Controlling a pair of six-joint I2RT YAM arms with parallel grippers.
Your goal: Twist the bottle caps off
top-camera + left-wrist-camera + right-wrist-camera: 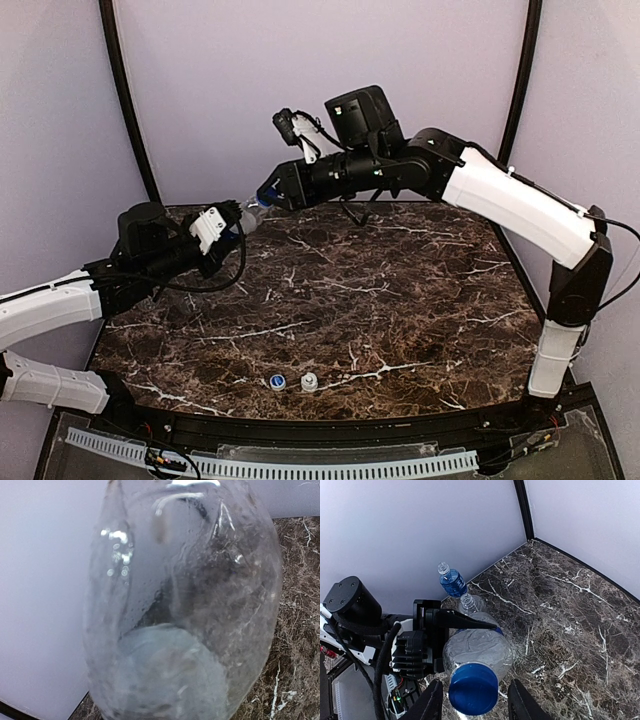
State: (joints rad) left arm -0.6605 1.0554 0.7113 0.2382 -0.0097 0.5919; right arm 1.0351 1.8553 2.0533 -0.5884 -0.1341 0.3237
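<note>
My left gripper (228, 228) is shut on a clear bottle (250, 208) with a blue band and holds it tilted above the table's back left, neck toward my right gripper (268, 196). In the right wrist view the plain blue cap (472, 688) sits on that bottle (480, 647). My right gripper (475, 690) is open, one finger on each side of the cap, not touching. The left gripper's black finger (465, 620) lies across the bottle. The bottle (180, 605) fills the left wrist view and hides the left fingers.
Two uncapped bottles stand at the back left: one with a blue label (452, 582), one unlabelled (470, 602). A blue cap with a white top (275, 381) and a white cap (309, 381) lie near the table's front edge (330, 415).
</note>
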